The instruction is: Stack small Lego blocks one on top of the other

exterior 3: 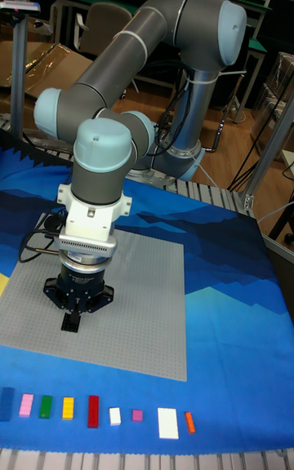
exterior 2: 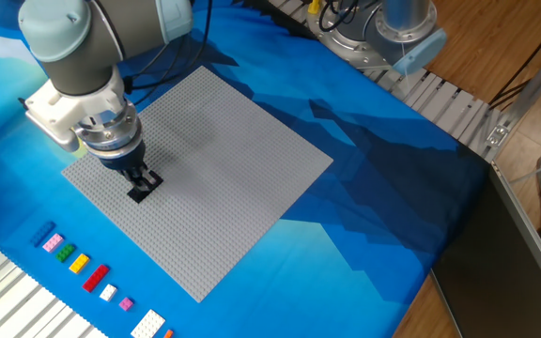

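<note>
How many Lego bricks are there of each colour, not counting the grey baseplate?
Blue: 1
Pink: 2
Green: 1
Yellow: 1
Red: 1
White: 2
Orange: 1
Black: 1
Total: 10

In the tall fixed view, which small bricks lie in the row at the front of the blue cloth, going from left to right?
Dark blue brick → pink brick → green brick → yellow brick → long red brick → small white brick → small pink-purple brick → large white brick → small orange brick.
</note>
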Robot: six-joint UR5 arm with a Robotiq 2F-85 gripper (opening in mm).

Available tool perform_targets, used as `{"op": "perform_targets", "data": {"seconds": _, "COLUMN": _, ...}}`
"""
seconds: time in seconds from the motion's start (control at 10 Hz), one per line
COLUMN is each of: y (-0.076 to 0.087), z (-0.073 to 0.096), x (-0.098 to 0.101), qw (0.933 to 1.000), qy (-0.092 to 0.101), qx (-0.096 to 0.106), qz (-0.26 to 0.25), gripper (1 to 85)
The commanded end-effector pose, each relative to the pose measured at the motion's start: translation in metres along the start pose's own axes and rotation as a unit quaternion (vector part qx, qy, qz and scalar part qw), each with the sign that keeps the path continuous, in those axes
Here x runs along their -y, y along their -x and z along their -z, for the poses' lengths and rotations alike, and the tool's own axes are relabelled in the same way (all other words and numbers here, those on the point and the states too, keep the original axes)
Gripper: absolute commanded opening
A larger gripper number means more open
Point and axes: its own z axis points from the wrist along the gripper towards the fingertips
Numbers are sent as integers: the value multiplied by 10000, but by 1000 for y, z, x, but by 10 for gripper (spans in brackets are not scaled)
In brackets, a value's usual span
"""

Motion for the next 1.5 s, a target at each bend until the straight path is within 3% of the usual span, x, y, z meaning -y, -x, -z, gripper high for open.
{"op": "perform_targets", "data": {"seconds": 0.0, "y": 11, "z": -6, "x": -5, "qw": 9997, "qy": 134, "qx": 223, "qz": 10, "gripper": 10}}
{"op": "perform_targets", "data": {"seconds": 0.9, "y": 7, "z": -4, "x": -4, "qw": 9995, "qy": 248, "qx": 170, "qz": 43, "gripper": 10}}
{"op": "perform_targets", "data": {"seconds": 1.4, "y": 12, "z": -3, "x": 5, "qw": 9995, "qy": 169, "qx": 240, "qz": 146, "gripper": 10}}
